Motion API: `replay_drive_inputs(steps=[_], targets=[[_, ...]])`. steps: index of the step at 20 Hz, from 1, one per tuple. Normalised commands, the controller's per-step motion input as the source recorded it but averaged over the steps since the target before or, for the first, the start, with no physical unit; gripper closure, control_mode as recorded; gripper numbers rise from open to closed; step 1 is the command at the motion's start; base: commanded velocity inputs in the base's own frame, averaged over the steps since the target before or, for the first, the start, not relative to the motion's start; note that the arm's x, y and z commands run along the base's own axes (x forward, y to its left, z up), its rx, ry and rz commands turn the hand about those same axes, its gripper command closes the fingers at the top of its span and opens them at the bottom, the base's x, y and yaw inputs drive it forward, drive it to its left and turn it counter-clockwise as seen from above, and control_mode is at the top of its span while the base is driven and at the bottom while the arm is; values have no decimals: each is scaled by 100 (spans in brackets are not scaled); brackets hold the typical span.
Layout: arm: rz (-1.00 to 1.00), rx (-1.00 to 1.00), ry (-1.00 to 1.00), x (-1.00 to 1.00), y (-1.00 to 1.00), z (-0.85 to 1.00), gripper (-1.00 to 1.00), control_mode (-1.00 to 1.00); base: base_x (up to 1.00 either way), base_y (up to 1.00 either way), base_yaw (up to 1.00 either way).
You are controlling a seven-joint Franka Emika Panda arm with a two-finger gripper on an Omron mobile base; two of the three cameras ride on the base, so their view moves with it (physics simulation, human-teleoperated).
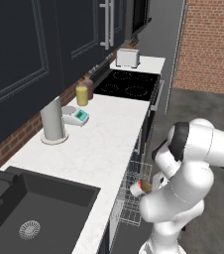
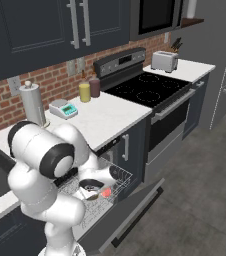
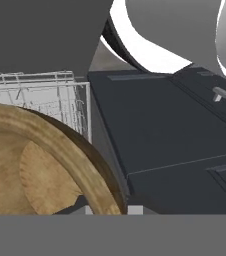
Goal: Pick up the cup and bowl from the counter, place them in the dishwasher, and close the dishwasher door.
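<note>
While the jaws sit nearly closed, pinching the rim of the shallow tan wooden bowl, that bowl hangs just over the pulled-out grey wire rack of the dishwasher, where the small whitish cup lies.

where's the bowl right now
The bowl fills the lower left of the hand view, gripped by the end effector beside the dishwasher's wire rack.
</note>
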Motion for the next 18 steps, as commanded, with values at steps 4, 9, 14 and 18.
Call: replay_drive_inputs(steps=[4,9,14,18], targets=[[0,0,0,8,19,-29,100,-100,0,0,0],[-2,0,-7,0,8,-19,100,-100,0,0,0],[-7,0,-12,9,7,-12,100,-100,0,0,0],[-7,0,-5,16,2,-7,100,-100,0,0,0]])
